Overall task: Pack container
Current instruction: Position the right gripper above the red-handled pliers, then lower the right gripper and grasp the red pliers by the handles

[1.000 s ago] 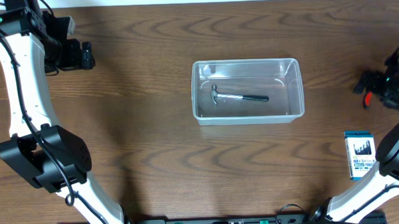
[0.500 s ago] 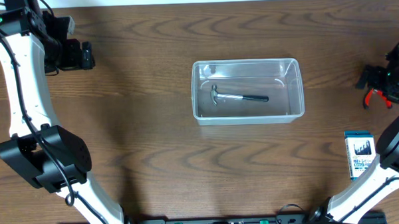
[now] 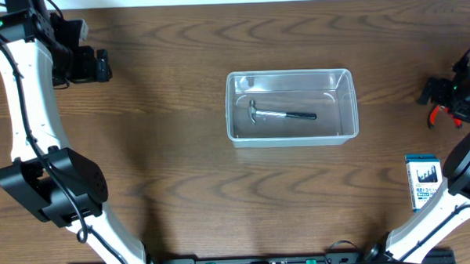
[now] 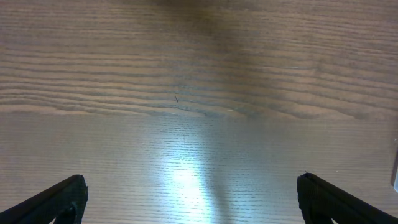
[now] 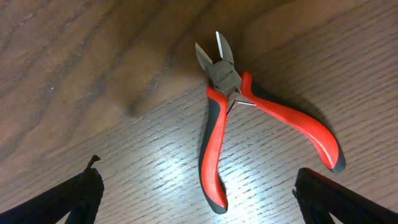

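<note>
**Right pincer [image 5: 199, 194] hovering over the red-handled cutters [image 5: 212, 149], likely the next item for packing.**
The right pincer is hanging wide open, its fingers straddling the cutters to allow a closing grasp. The left pincer [image 4: 189, 198], also wide open, is idling over the table [image 4: 186, 74]. The container [image 3: 288, 73], at table centre, is already holding 1 hammer [image 3: 281, 114].
</note>
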{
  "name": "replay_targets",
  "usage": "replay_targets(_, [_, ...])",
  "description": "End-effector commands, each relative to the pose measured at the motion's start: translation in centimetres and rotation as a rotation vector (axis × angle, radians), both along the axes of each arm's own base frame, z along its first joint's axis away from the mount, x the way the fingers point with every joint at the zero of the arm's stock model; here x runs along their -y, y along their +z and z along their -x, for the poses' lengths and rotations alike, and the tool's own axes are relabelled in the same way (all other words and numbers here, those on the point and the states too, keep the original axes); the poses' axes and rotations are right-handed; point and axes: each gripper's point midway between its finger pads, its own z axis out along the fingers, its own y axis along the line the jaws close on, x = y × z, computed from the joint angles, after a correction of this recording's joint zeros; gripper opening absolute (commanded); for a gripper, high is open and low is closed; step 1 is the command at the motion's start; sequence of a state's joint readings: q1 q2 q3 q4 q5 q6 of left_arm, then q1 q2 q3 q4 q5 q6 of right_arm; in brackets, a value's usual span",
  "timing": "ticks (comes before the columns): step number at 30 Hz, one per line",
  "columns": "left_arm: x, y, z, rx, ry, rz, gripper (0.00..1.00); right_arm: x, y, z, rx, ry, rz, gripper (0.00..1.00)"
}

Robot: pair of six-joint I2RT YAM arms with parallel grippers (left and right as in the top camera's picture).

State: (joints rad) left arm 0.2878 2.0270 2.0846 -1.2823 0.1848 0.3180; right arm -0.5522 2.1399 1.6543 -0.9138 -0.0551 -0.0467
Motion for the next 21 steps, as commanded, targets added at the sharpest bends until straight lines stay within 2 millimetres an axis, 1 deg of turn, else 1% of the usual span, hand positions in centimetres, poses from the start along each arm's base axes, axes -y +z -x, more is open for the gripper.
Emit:
replay_targets(1, [0.1,-0.7,0.1,-0.018,0.002,0.018,0.98,-0.4,0.2,-0.9,0.015,-0.017,-0.003,0.99])
replay_targets(6, [0.1,-0.7,0.1,-0.018,0.002,0.018,0.98,-0.4,-0.4,-0.8,0.005,-0.036,-0.009,0.99])
replay_targets(12, [0.1,-0.7,0.1,-0.018,0.002,0.018,0.98,-0.3,-0.4,-1.1,0.014,-0.036,-0.004,0.99])
replay_targets(21, [0.1,-0.7,0.1,-0.018,0.002,0.018,0.98,-0.5,-1.8,-0.6,-0.021,-0.036,-0.024,0.99])
